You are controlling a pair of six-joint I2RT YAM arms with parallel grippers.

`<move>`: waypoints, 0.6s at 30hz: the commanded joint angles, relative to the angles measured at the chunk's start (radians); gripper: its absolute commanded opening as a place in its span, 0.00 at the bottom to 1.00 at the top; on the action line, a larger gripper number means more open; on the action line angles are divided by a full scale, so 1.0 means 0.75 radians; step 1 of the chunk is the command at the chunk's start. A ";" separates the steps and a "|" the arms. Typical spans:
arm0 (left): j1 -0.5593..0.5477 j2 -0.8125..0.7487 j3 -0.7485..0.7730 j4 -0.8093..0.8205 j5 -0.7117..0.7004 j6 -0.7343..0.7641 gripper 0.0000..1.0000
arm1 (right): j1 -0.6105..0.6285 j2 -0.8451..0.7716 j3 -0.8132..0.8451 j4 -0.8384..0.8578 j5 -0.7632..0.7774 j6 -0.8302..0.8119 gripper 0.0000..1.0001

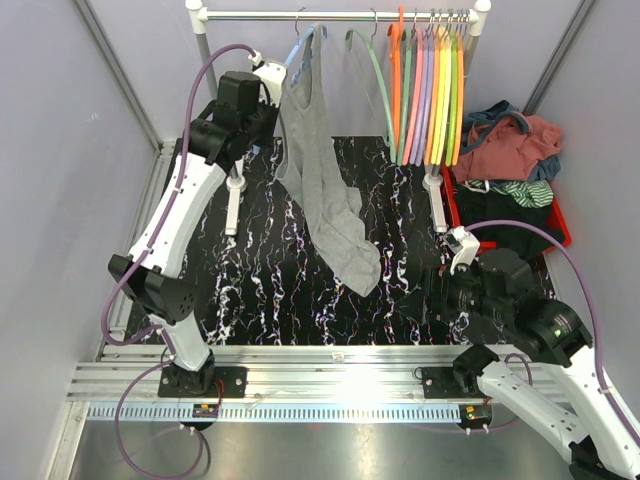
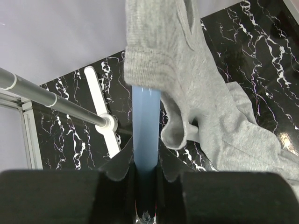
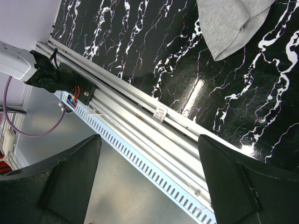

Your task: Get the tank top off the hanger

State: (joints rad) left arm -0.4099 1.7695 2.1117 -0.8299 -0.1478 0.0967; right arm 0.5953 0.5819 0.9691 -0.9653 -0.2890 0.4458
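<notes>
One red bin (image 1: pixel 563 225) stood at the table's far right, heaped with crumpled clothes (image 1: pixel 512 148) in rust, teal and green stripes. The grey tank top (image 1: pixel 322 190) hung from a pale blue hanger (image 2: pixel 145 126) on the rail (image 1: pixel 340 15), its hem reaching down to the black marbled table (image 1: pixel 250 290). The left gripper (image 2: pixel 145 184) was clamped on that hanger's arm, just below the strap. The right gripper (image 3: pixel 148 144) had its fingers wide apart, holding nothing, over the table's near edge.

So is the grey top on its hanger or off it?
On: the grey top hangs by its strap from the pale blue hanger, which the left gripper clamps.
</notes>
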 commanded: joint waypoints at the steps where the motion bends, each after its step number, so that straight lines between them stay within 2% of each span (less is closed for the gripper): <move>1: 0.000 -0.062 0.019 0.127 -0.061 -0.039 0.00 | 0.006 0.016 -0.002 0.058 0.023 -0.003 0.91; 6: -0.051 -0.244 -0.156 0.359 -0.138 -0.049 0.00 | 0.006 0.036 -0.002 0.068 0.042 -0.022 0.91; 18: -0.069 -0.422 -0.420 0.620 -0.189 -0.014 0.00 | 0.004 0.065 -0.020 0.089 0.054 -0.024 0.91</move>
State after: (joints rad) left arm -0.4614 1.5005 1.8225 -0.5579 -0.2535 0.0711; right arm 0.5953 0.6224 0.9585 -0.9527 -0.2703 0.4419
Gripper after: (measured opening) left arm 0.145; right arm 0.910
